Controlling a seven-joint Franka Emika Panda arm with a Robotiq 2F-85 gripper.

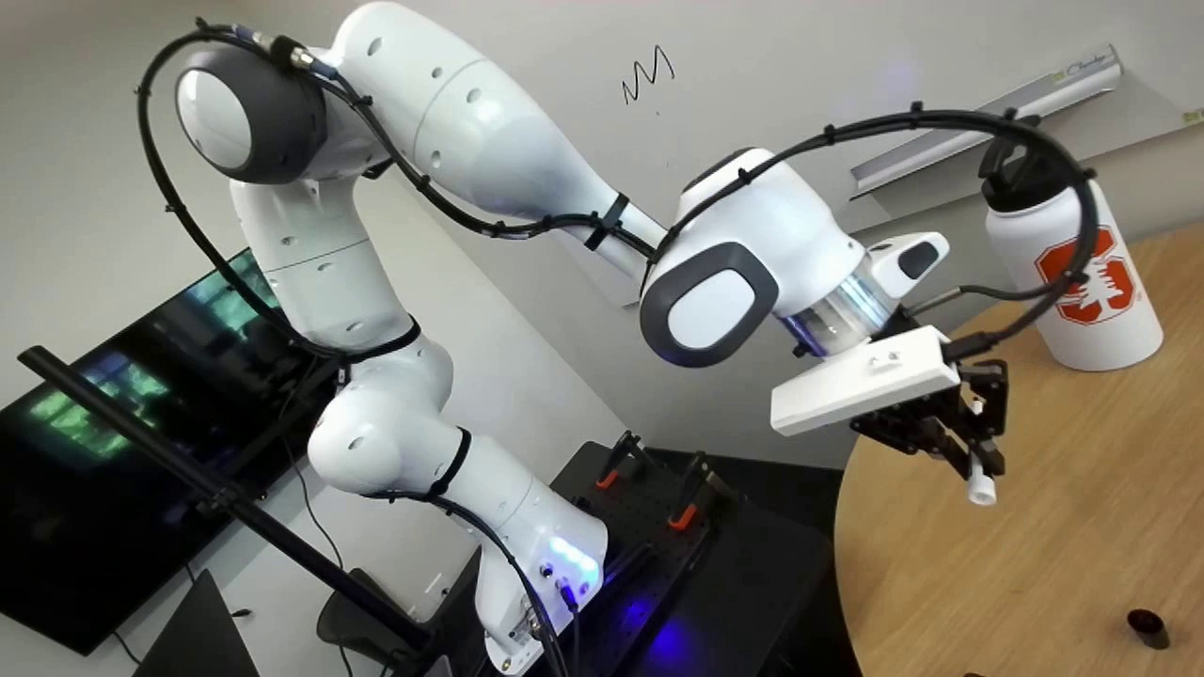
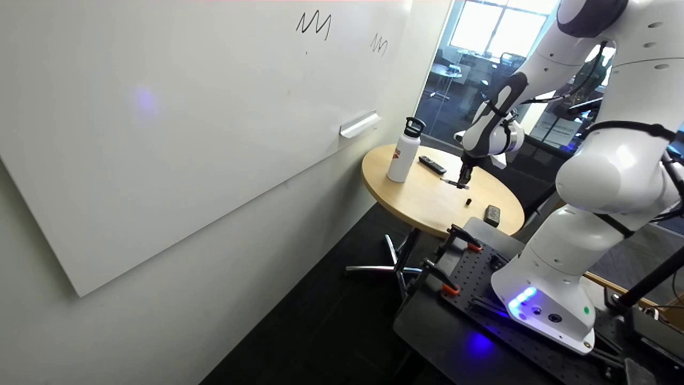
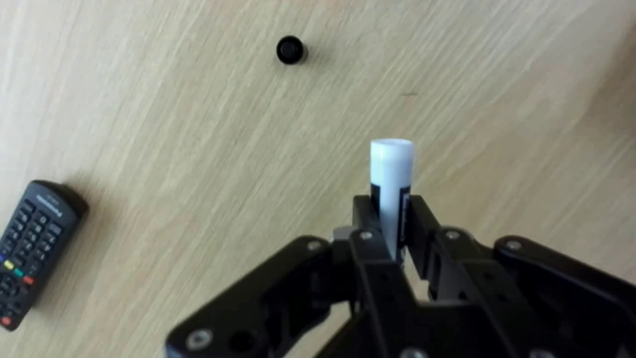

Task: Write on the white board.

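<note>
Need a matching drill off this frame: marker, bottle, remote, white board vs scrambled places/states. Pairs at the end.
1. marker
2. bottle
3. remote
4. white board

A. dark with keys, lying on the table
B. bears black scribbles
C. white, standing upright, black-lidded
D. clamped in the gripper

Pairs: 1-D, 2-C, 3-A, 4-B

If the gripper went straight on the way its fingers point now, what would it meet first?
The round wooden table, probably: the gripper, shut on a marker, points down at its top. The black cap looks off to one side; the gap is hard to judge.
</note>
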